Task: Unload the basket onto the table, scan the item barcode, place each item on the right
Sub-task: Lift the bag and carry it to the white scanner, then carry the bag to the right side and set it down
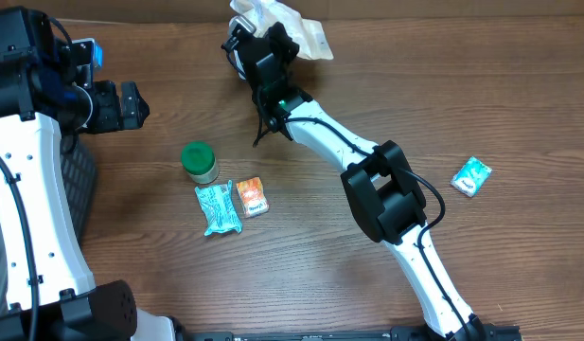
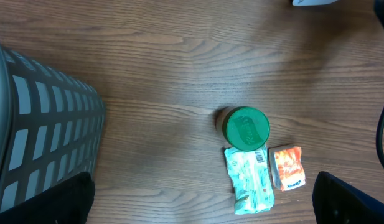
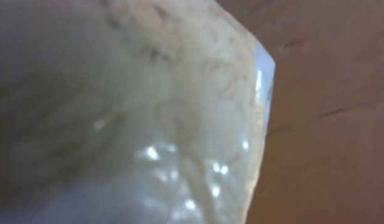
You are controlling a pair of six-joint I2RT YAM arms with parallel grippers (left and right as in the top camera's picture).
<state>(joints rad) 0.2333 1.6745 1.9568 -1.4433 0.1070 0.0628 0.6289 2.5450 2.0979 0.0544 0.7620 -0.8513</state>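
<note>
- Right gripper (image 1: 261, 36) is closed, by the look of it on a fold of the crinkled white translucent plastic packet (image 1: 296, 33), at the far edge of the brown wooden surface (image 1: 367, 76). The right wrist view shows mostly that film, pressed close against the lens.
- Thin, slick film is a weak hold. A quick lift or turn could let the packet slide out and drop.
- No barcode is visible on the white packet in any view. Creases or glare on the glossy plastic could spoil the read, or the code could end up facing away.
- No scanner can be made out, so I cannot tell where the packet has to go.
- Left gripper (image 1: 135, 104) hangs wide open and empty near the grey mesh basket (image 2: 42, 124). A carry across the middle risks the two arms meeting.
- Below that path, close together, lie the green-lidded round jar (image 1: 199, 161), the teal foil snack packet (image 1: 218, 208) and the small orange sachet (image 1: 253, 197). A low sweep could knock them.
</note>
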